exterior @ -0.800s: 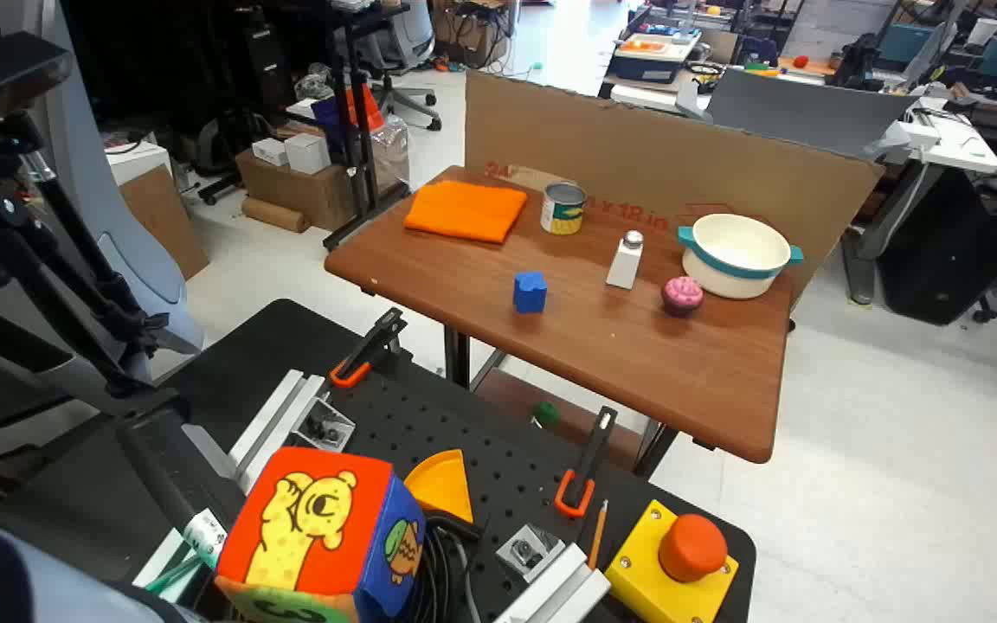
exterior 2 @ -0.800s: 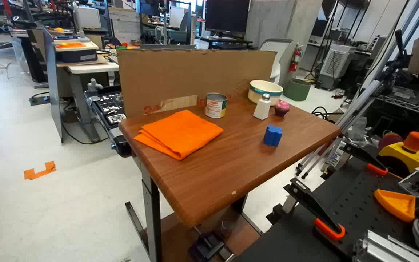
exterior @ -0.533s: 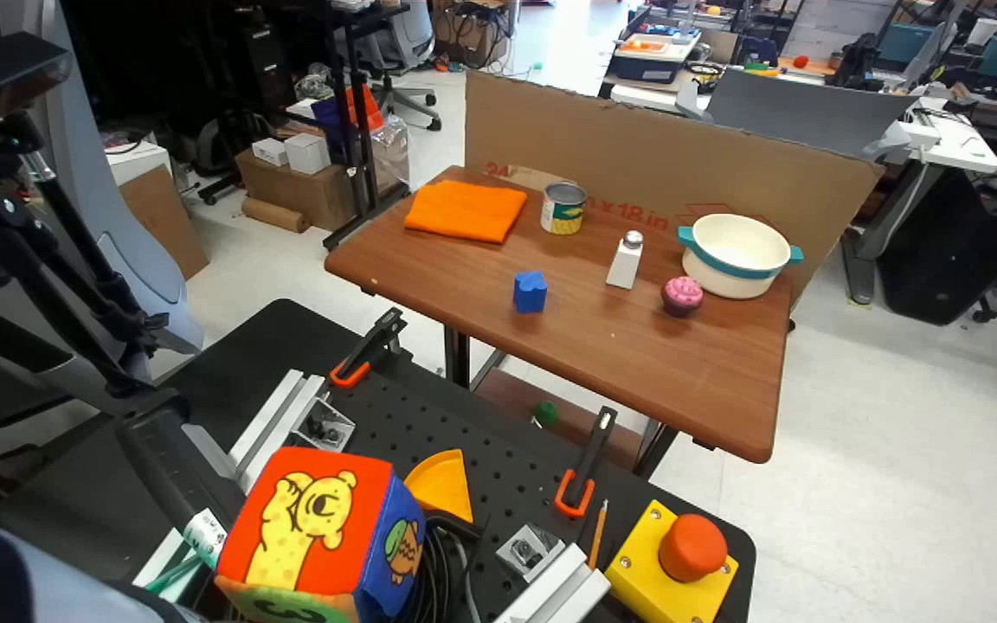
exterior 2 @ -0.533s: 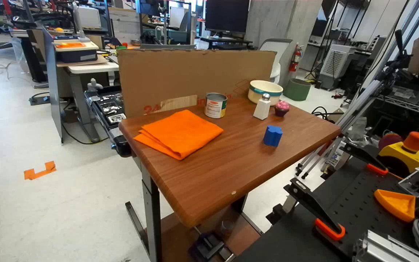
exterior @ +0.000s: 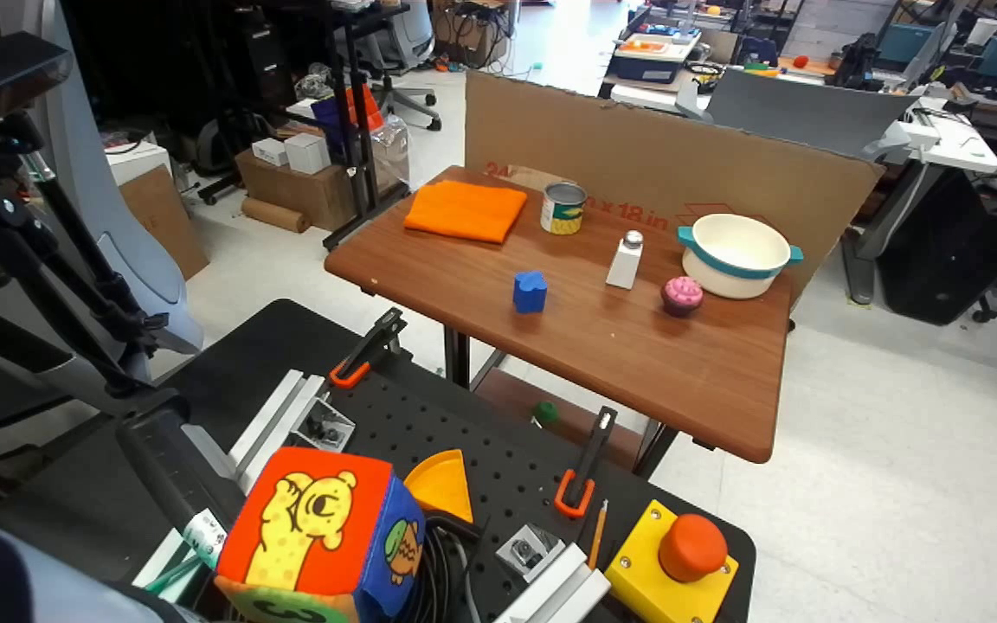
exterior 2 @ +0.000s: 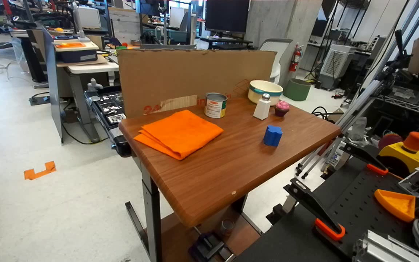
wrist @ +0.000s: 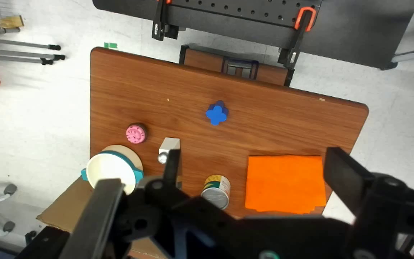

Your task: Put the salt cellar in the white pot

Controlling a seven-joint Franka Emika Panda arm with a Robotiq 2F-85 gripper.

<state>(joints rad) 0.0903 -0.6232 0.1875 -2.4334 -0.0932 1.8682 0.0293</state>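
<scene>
Plainly, in the wrist view the hand (wrist: 253, 158) is spread wide, gripping nothing. In an exterior view the salt cellar (exterior: 624, 263) stands upright on the counter (exterior: 637, 359), left of the white pot (exterior: 725, 282), with a pink cupcake (exterior: 682, 296) on their near side.

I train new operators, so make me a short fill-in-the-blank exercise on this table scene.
The white tapered shaker bottle stands ____ on the brown wooden table, not tipped over.
The cupcake-shaped object near the round cream-white pot with teal handles has a dark base and a ____ top.
In both exterior views, the labelled metal can appears ____ the folded orange cloth and the shaker.
In the wrist view, the black gripper is ____, its jaws wide apart.

Missing words: upright; pink; between; open.
</scene>
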